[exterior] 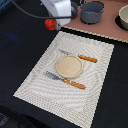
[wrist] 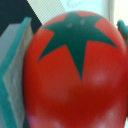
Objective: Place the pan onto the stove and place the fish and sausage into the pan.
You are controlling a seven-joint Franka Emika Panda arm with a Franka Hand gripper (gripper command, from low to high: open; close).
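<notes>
Here the gripper (exterior: 52, 22) is clamped around 1 red tomato (wrist: 75, 70) with a green star-shaped top, beside the striped placemat (exterior: 35, 75).

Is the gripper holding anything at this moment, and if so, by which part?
Yes: a red tomato-like piece with a green star-shaped top sits between the gripper fingers, held by its sides. Actual contact is confirmed.

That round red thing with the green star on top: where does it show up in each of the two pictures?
Exterior view: the red thing sits near the top, toward the exterior view's left, just under the white pincer, beyond the striped placemat.
Wrist view: the red thing fills nearly the whole picture, seen very close.
Shared landmark: the striped placemat, a pale strip behind it in the wrist view.
</notes>
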